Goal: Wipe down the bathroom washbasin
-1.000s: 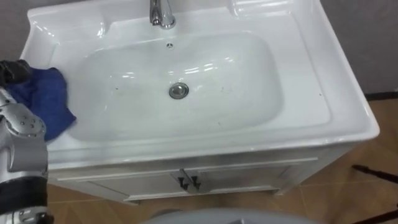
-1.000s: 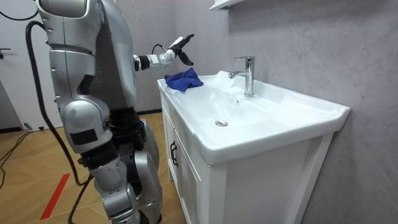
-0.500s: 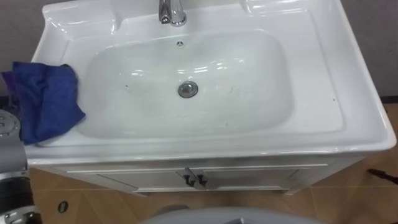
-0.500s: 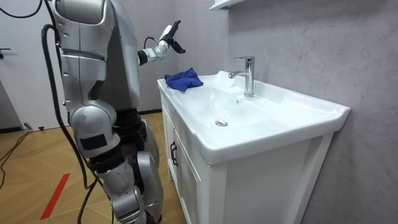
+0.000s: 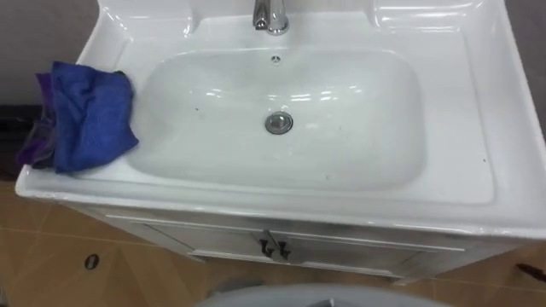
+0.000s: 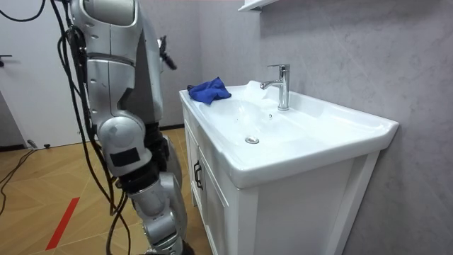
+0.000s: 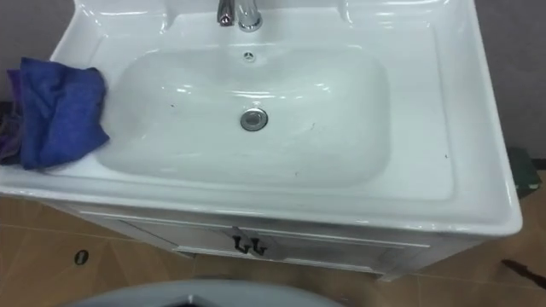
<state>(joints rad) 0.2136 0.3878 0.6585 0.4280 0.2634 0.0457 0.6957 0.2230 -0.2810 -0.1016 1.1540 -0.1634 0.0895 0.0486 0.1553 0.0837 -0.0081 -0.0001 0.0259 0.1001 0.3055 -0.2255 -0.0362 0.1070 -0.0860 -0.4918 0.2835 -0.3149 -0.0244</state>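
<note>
Fingers on our left hand (image 6: 167, 57): we cannot tell their state; crumpled blue cloth (image 5: 85, 115) is lying on white ceramic basin's (image 5: 461, 111) left rim.

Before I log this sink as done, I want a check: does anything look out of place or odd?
The cloth lies bunched on the left rim of the basin, lapping its outer edge, and a few dark specks dot the bowl. Nothing looks spilled or damaged.
</note>
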